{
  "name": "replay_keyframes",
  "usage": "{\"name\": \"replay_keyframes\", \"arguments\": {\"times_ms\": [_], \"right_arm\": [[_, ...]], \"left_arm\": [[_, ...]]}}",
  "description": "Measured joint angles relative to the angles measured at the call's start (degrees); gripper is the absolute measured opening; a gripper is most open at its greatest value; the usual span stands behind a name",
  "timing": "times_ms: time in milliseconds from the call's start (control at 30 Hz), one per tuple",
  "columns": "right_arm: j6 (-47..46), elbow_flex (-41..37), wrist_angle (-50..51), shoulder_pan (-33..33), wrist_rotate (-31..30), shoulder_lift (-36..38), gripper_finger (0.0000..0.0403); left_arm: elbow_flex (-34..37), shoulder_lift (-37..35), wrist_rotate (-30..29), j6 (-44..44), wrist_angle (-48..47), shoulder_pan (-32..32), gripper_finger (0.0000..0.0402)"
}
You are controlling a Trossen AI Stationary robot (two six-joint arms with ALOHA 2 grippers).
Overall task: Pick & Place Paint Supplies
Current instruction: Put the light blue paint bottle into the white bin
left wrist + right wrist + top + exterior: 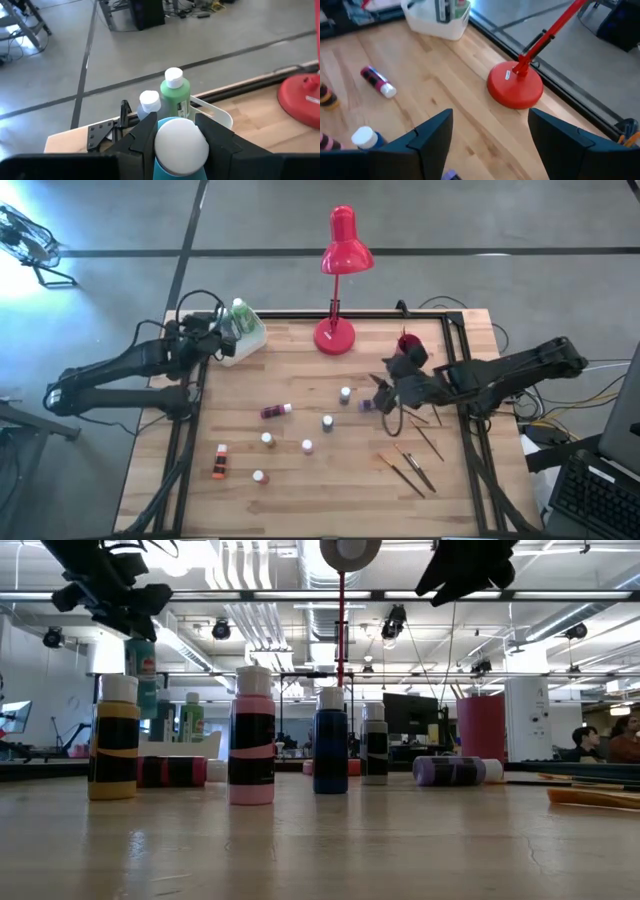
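left gripper is up over the white bin at the far left corner of the table, fingers closed on a blue paint bottle with a white cap, which sits snug between them. just ahead of it a green bottle and a smaller white-capped bottle already stand in the bin. to finish this step well, i'd say it should bring the bottle over a bare patch of the bin, beside the green one and not over its cap, lower it upright until it's inside the rim, and only then let go, so it doesn't tip or knock its neighbours.

right gripper hangs over the middle right of the table, jaws spread wide with nothing between them. below and ahead of it lies a purple bottle on its side, with a blue one farther from its fingers; the red lamp base is beyond. more bottles stand scattered mid-table, an orange bottle lies toward the left gripper's side, and thin brushes lie near the table edge beneath the right arm.
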State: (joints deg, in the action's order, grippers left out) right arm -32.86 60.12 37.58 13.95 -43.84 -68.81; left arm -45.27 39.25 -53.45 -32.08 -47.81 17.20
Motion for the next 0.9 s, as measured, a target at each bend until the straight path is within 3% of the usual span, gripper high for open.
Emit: {"name": "replay_keyframes", "arguments": {"times_ms": [267,600,900], "right_arm": [[1.68,-7.71,-8.71,0.02,0.16,6.26,0.0237],[4.24,-8.83,-9.71,0.02,0.4,6.99,0.0249],[5.96,-8.88,-9.57,0.02,1.02,6.82,0.0273]], "left_arm": [[4.36,-0.38,-0.17,-0.74,7.06,6.16,0.0117],[8.9,0.0,0.56,-5.81,11.69,13.31,0.0117],[9.0,5.07,2.9,-5.58,12.77,19.48,0.0117]]}}
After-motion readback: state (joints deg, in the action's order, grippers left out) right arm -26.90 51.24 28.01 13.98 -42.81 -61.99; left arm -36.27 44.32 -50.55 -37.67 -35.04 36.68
